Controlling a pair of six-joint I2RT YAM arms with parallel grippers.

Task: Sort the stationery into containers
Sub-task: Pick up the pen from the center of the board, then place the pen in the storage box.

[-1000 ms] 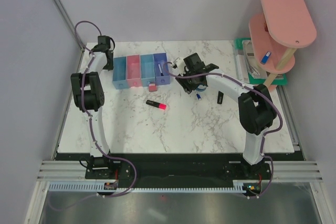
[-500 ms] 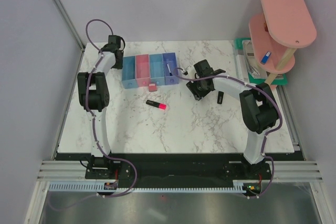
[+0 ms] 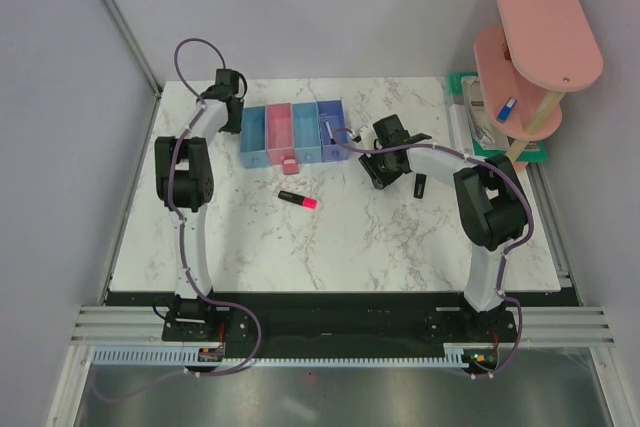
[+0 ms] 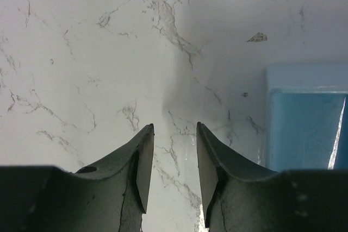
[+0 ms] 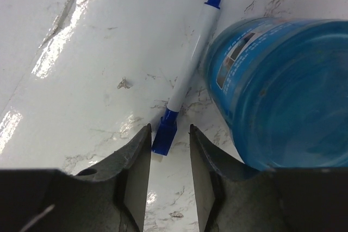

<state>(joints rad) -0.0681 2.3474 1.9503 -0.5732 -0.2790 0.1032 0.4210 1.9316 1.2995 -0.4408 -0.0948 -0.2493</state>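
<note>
The four joined containers (image 3: 292, 134) stand at the back, coloured blue, pink, blue and violet-blue. My left gripper (image 3: 233, 99) is open and empty at their left end; its view (image 4: 174, 134) shows marble and the blue end tray (image 4: 304, 123) on the right. My right gripper (image 3: 384, 164) is open and low over the table. In its view (image 5: 169, 134) the blue end of a white pen (image 5: 187, 74) lies between the fingertips, untouched, and the round blue pot (image 5: 283, 91) stands right beside it. A black highlighter with a pink end (image 3: 298, 199) and a pink eraser (image 3: 290, 165) lie in front of the trays.
A small black item (image 3: 421, 185) lies just right of my right gripper. A thin white pen (image 3: 328, 132) lies in the violet-blue tray. The pink two-tier shelf (image 3: 540, 47) and the green tray (image 3: 470, 117) stand at the back right.
The tray row has slid to the right, with my left gripper following at its left end. My right gripper has moved from beside the trays down to the pen and pot.
</note>
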